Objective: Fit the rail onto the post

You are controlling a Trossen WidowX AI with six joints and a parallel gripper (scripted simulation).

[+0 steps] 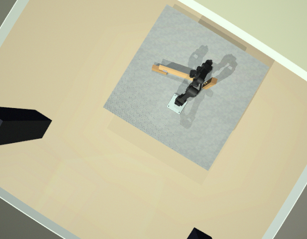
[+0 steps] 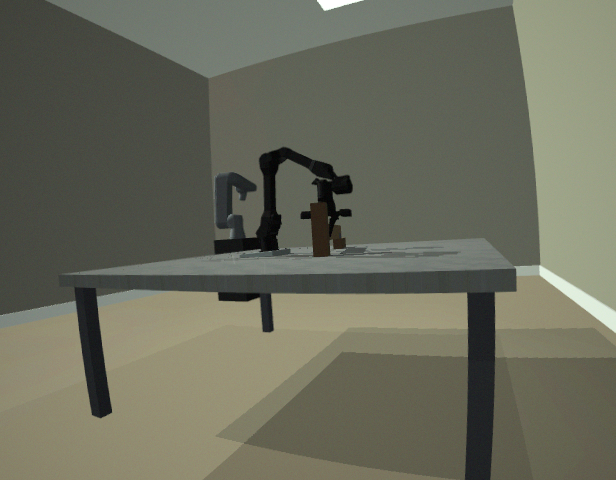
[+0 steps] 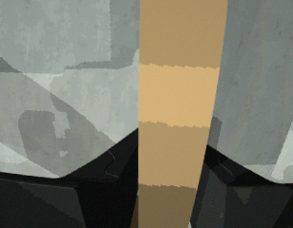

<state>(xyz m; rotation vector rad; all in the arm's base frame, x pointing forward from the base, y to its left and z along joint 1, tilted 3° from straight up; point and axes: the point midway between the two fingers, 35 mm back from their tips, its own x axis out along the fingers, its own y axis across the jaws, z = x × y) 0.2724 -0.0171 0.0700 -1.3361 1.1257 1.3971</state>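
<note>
The long rail (image 1: pixel 175 72) (image 3: pixel 177 95) runs from the low footboard block (image 1: pixel 155 67) (image 2: pixel 339 243) to beneath the arm. Its far end lies at the block's bracket; how deep it sits is too small to tell. My gripper (image 3: pixel 160 136) is shut on the rail, one finger at each side, towards its near end. The post (image 1: pixel 211 83) (image 2: pixel 320 229) stands upright beyond the arm. Its two pegs (image 1: pixel 205 82) show as small light dots on the side facing the rail. The rail's near end, its holes and its height above the table are hidden by arm and post.
The arm's base plate (image 1: pixel 170 105) (image 2: pixel 250 254) is fixed to the grey table (image 1: pixel 148 115) (image 2: pixel 401 281), on one side of the rail. The arm (image 1: pixel 192 90) (image 2: pixel 268 193) arches over between rail and post. A grey robot arm (image 2: pixel 223 201) stands in the background.
</note>
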